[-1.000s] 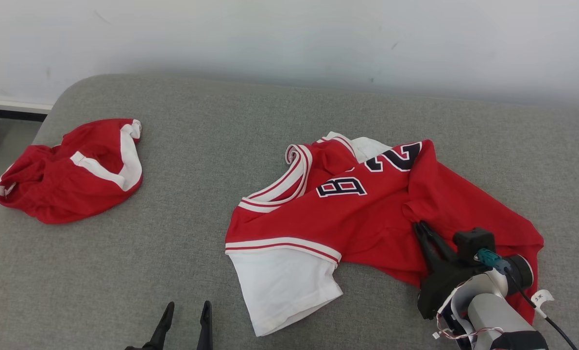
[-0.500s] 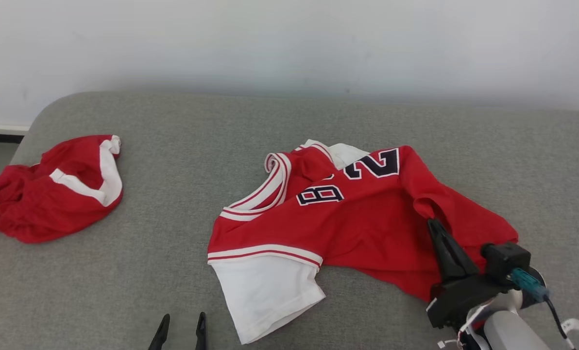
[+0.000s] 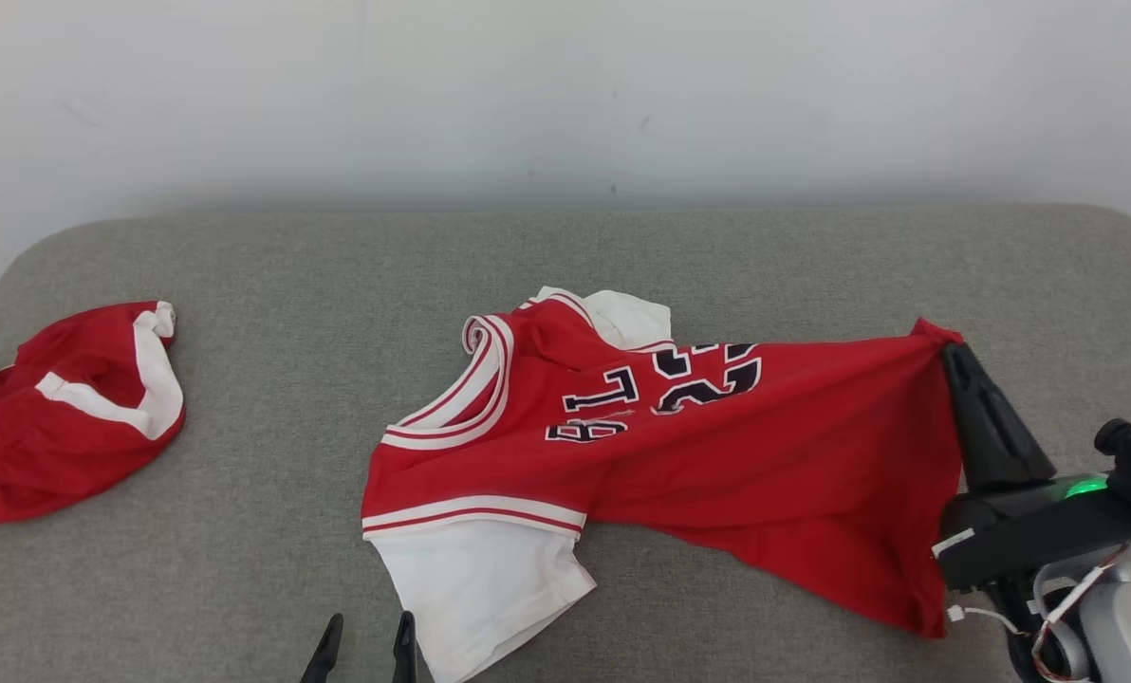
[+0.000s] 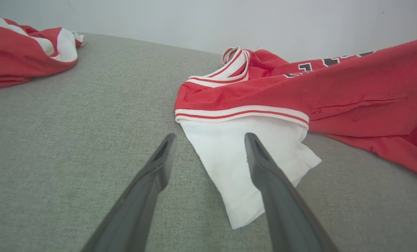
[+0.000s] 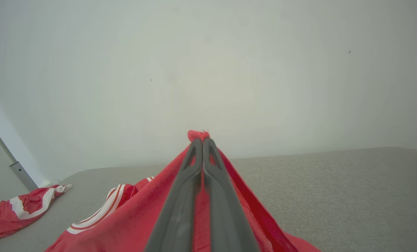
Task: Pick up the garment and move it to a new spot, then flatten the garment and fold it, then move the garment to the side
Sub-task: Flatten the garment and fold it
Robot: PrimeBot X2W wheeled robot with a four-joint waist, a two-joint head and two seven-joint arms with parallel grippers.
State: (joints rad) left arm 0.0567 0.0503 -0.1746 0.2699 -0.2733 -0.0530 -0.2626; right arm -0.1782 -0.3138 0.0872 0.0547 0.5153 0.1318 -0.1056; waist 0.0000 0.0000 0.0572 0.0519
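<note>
From the head, the right end effector (image 3: 950,351) is pinched tight on a corner of the red jersey (image 3: 717,455), which lies stretched across the grey bench (image 3: 338,275). The left wrist shows the left end effector (image 4: 209,135) wide open and empty, by the white sleeve (image 4: 222,147). The right wrist shows red cloth squeezed between closed fingers (image 5: 180,196).

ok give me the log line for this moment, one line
stage: flatten | right gripper: shut on jersey corner, raised off grey cushion | left gripper: open, low by white sleeve | red shorts: apart, far left
</note>
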